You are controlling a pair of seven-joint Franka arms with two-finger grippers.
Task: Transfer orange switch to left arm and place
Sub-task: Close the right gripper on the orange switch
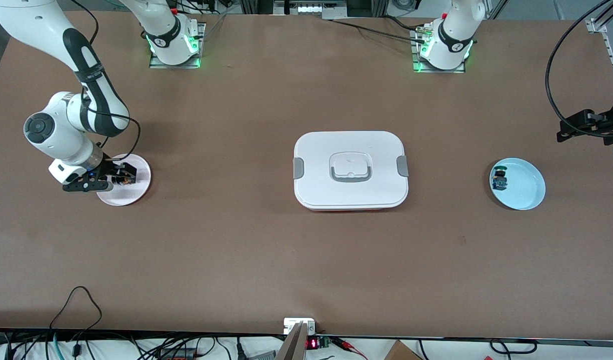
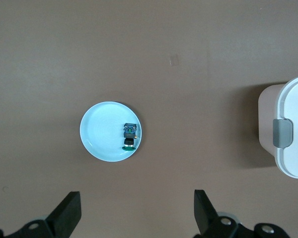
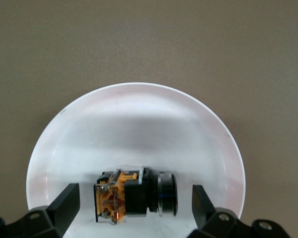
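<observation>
two plates, one box, two small switches and two arms are what we are listing on the brown table (image 1: 236,240).

we are seeing the orange switch (image 3: 134,194) lying on its side on the pink plate (image 1: 139,186), toward the right arm's end of the table. the right gripper (image 3: 134,206) is hanging low over that plate with its fingers (image 3: 64,201) standing wide apart on either side of the switch, not touching it and holding nothing.

we are noting the white box (image 1: 351,170) sitting mid-table between the plates, lid on.

we are recording a blue plate (image 1: 524,190) toward the left arm's end, with the blue and green switch (image 1: 499,179) lying in it.

the left gripper (image 2: 136,215) is hovering high over bare table near the blue plate, fingers spread wide and empty.
</observation>
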